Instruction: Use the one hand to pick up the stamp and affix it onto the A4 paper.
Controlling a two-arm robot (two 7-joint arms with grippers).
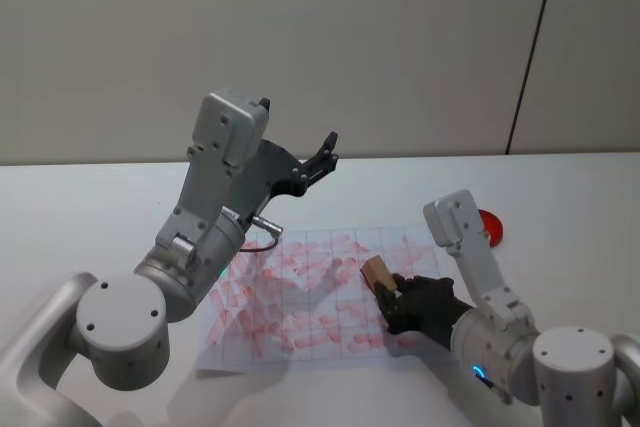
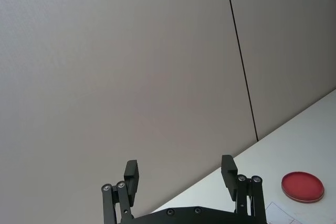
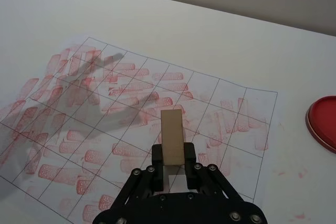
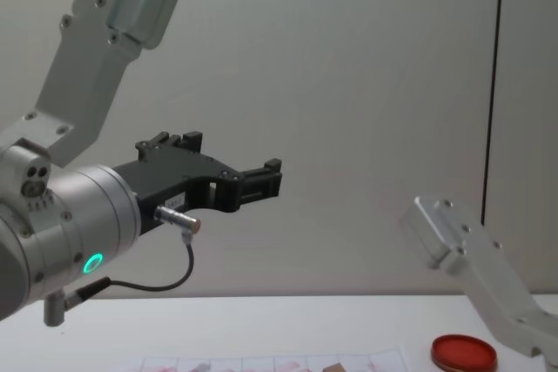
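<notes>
The stamp (image 1: 377, 273) (image 3: 172, 137) is a small tan wooden block held between the fingers of my right gripper (image 1: 390, 292) (image 3: 172, 157), low over the right part of the A4 paper (image 1: 300, 292) (image 3: 131, 103). The paper is a white sheet with a thin-lined grid crowded with reddish-pink marks. Whether the block touches the sheet I cannot tell. My left gripper (image 1: 325, 157) (image 2: 181, 174) (image 4: 266, 176) hangs high above the table's back, open and holding nothing.
A flat red round disc (image 1: 491, 227) (image 3: 323, 128) (image 2: 302, 187) (image 4: 464, 354) lies on the white table (image 1: 560, 197) just right of the paper. A grey wall stands behind the table. The left arm's shadow falls across the sheet.
</notes>
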